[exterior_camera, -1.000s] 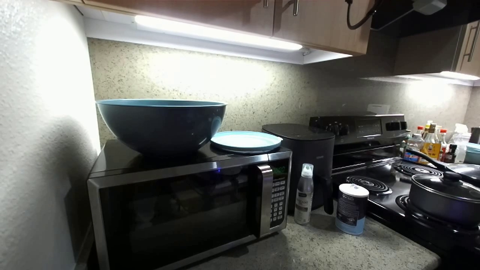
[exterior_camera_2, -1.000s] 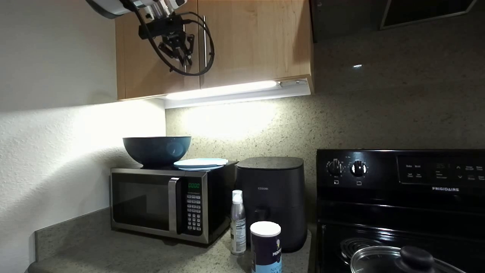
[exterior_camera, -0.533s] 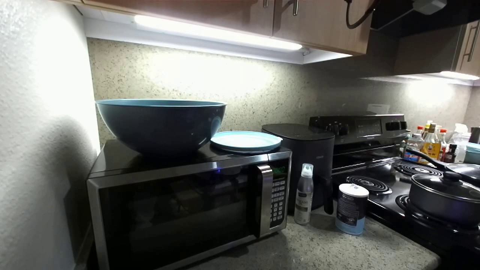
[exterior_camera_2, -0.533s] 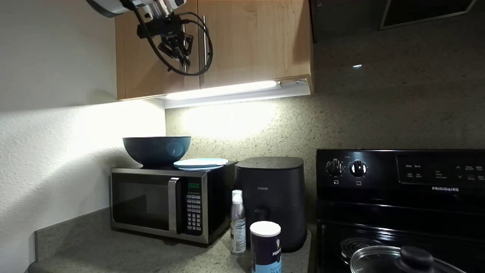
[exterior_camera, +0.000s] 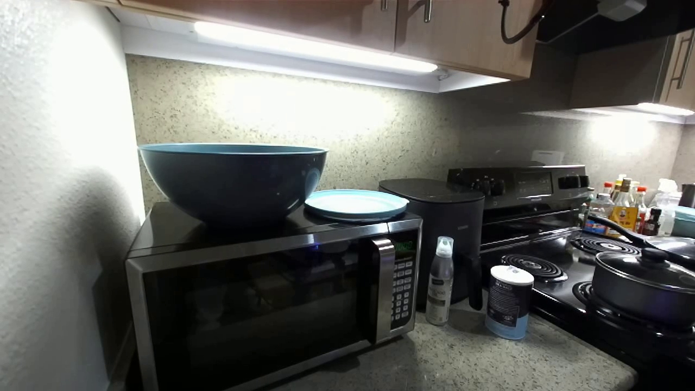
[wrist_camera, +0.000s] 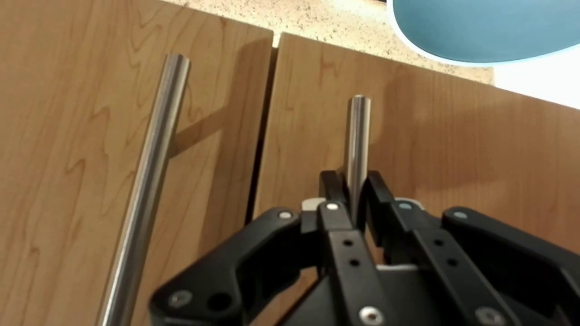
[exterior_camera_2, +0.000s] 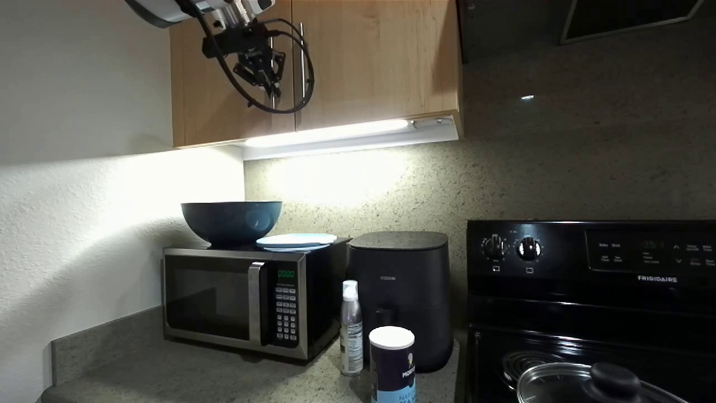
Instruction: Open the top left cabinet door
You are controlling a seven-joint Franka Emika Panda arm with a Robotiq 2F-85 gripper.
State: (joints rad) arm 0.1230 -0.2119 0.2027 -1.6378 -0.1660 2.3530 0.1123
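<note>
The top left cabinet door [exterior_camera_2: 224, 115] is light wood and lies flush with the door beside it. Its bar handle [wrist_camera: 359, 131] is a slim steel rod, upright on the door near the seam between the two doors. My gripper [wrist_camera: 354, 183] has closed around this rod, with one black finger on each side and the rod's free end poking out past the fingertips. In an exterior view the gripper [exterior_camera_2: 272, 92] hangs in front of the door's lower inner corner. Only the bottom tip of the handle [exterior_camera: 384, 5] shows in an exterior view where the gripper is out of frame.
The right cabinet door [exterior_camera_2: 375, 61] carries a parallel handle [wrist_camera: 149, 181] close by. A black cable [exterior_camera_2: 310, 84] loops from the wrist across that handle. Below stand a microwave [exterior_camera_2: 210, 296], a big blue bowl [exterior_camera_2: 230, 224] and an air fryer [exterior_camera_2: 400, 302]. A wall [exterior_camera_2: 84, 84] borders the left.
Over the last second the fingers have drawn together on the handle, and the arm has shifted very slightly left. The door has not visibly moved.
</note>
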